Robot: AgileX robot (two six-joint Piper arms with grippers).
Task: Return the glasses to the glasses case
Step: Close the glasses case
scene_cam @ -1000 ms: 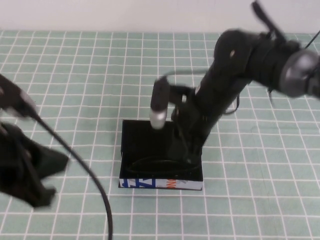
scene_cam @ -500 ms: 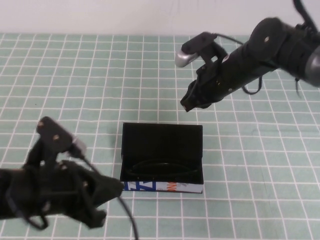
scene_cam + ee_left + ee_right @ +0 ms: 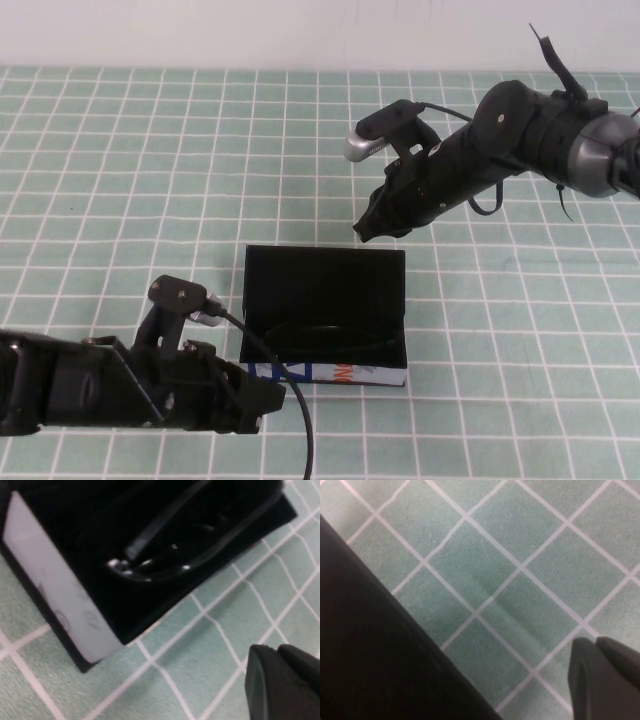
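The glasses case (image 3: 325,270) stands open in the middle of the table, its lid upright at the back and its white printed front (image 3: 330,372) facing me. The black glasses (image 3: 320,333) lie inside it; the left wrist view shows the glasses (image 3: 165,565) in the black interior behind the white front side (image 3: 55,595). My right gripper (image 3: 366,228) hovers shut just behind the lid's right part, holding nothing; in its wrist view the right gripper (image 3: 594,645) is beside the dark lid (image 3: 370,655). My left gripper (image 3: 270,396) is shut and empty at the case's front left corner, low over the mat.
The table is covered by a green mat with a white grid (image 3: 150,180). A cable (image 3: 290,400) loops from the left arm past the case's front left corner. A white wall edge runs along the back.
The right arm drew back from over the case to behind the lid, leaving the glasses inside. The left arm swung in from the left to the case's front left corner.
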